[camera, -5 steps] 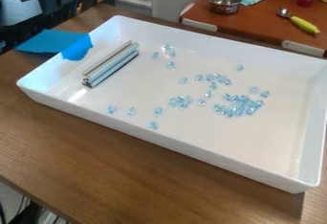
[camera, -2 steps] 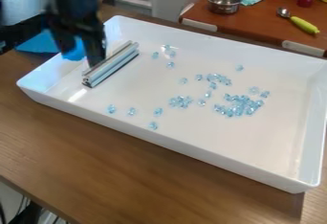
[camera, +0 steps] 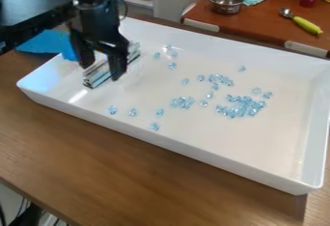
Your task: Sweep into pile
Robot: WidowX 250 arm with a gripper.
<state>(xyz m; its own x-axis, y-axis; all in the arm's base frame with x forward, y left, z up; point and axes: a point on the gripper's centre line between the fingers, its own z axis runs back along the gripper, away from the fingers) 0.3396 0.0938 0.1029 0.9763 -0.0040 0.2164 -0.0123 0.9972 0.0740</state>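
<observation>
Looks like smooth, glossy plastic on the tray point(camera: 226, 153). Seems hard, translucent and glinting in the beads point(camera: 241, 107) — glass or plastic, cannot tell which. Shines as ridged metal along the bar point(camera: 95, 79). Shows wood grain with a soft sheen across the table point(camera: 129, 172). Appears matt on the blue sheet point(camera: 40, 42), mostly matt on the gripper point(camera: 101, 70). Gleams as polished metal on the pot point(camera: 226, 3) — likewise on the spoon point(camera: 286, 12), with smooth, plastic-looking handle point(camera: 307, 25).

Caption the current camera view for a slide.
Open black two-finger gripper at a silvery grooved bar, pale-blue beads scattered across a white tray.
</observation>
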